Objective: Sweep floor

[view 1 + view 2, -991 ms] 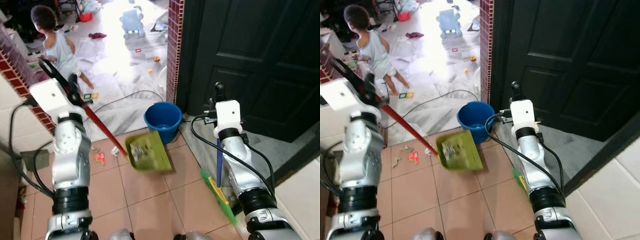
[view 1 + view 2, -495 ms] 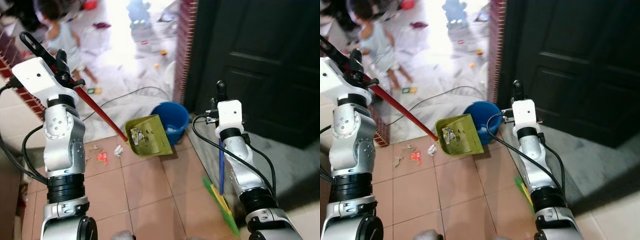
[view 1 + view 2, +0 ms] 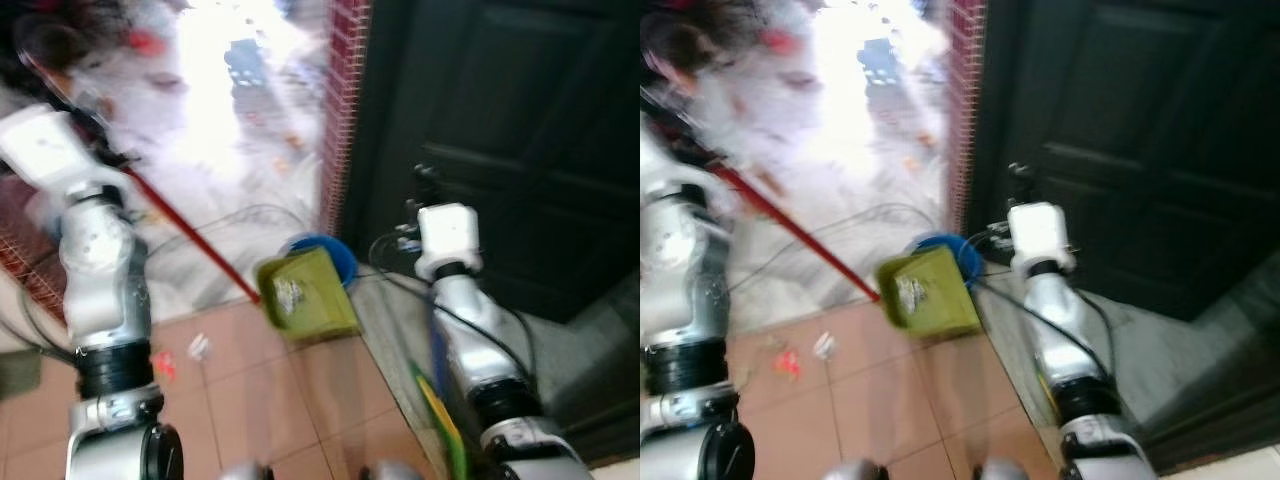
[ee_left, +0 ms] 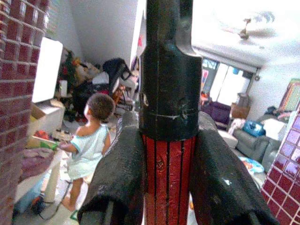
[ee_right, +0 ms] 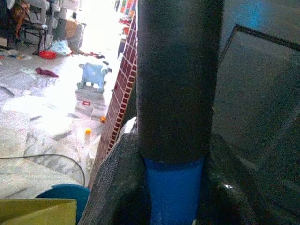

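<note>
Dustpan (image 3: pixel 305 293) handle clenched in left claw (image 4: pixel 166 187); broom (image 5: pixel 174 192) in right claw (image 5: pixel 171 197)

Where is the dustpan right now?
In the left eye view the green dustpan hangs mid-frame, held up by the left gripper on its red handle, right against the blue bucket by the brick pillar.

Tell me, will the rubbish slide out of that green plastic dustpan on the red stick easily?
Probably. The green plastic dustpan looks smooth and rigid, and the crumpled paper scraps look light. Held by the left gripper at the long red handle's far end, it may wobble.
</note>
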`<state>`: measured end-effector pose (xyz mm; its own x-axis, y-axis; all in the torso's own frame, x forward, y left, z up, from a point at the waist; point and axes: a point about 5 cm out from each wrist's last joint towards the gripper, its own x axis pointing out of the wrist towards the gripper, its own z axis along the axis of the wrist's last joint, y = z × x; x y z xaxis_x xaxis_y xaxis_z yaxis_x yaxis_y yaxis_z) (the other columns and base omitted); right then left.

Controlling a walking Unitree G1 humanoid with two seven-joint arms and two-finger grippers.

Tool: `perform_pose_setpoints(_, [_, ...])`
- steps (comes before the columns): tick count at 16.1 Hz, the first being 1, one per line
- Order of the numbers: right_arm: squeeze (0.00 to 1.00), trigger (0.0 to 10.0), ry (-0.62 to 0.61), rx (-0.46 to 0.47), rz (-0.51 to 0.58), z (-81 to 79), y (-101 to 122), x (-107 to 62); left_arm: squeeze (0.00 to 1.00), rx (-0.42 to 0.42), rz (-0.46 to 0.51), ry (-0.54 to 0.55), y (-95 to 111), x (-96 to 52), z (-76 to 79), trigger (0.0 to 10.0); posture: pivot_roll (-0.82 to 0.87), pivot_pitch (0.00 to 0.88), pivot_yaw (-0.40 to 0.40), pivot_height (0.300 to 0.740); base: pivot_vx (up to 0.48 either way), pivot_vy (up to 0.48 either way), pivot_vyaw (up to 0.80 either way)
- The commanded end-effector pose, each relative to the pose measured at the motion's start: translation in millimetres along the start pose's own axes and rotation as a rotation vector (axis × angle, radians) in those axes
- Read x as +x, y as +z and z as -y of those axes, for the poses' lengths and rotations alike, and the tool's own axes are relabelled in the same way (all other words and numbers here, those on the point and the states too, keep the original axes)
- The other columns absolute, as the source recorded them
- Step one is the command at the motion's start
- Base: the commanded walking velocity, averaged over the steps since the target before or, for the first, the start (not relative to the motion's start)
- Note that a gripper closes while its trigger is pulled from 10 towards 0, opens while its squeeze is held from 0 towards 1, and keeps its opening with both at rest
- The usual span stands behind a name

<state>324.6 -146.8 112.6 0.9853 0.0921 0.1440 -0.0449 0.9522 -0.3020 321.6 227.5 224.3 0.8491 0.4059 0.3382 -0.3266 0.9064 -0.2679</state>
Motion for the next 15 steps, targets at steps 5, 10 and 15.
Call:
perform_pose_setpoints(5, [0.00, 10.0, -0.027, -0.017, 0.043, 11.9, 8, 2.9, 0.00, 0.043, 0.118, -0.007, 22, 6.9, 5.3, 10.0, -0.07, 0.008, 0.027, 0.740, 0.425, 0.000, 0.00])
perform_pose_setpoints(10, [0.00, 10.0, -0.023, -0.016, 0.042, 12.1, 8, 2.5, 0.00, 0.051, 0.151, -0.002, 29, 10.5, 7.0, 10.0, -0.07, 0.011, 0.025, 0.740, 0.424, 0.000, 0.00])
perform_pose_setpoints(15, [0.00, 10.0, -0.021, -0.016, 0.042, 11.3, 8, 2.7, 0.00, 0.125, 0.218, -0.043, 32, 10.6, 17.1, 10.0, -0.08, 0.009, 0.024, 0.740, 0.423, 0.000, 0.00])
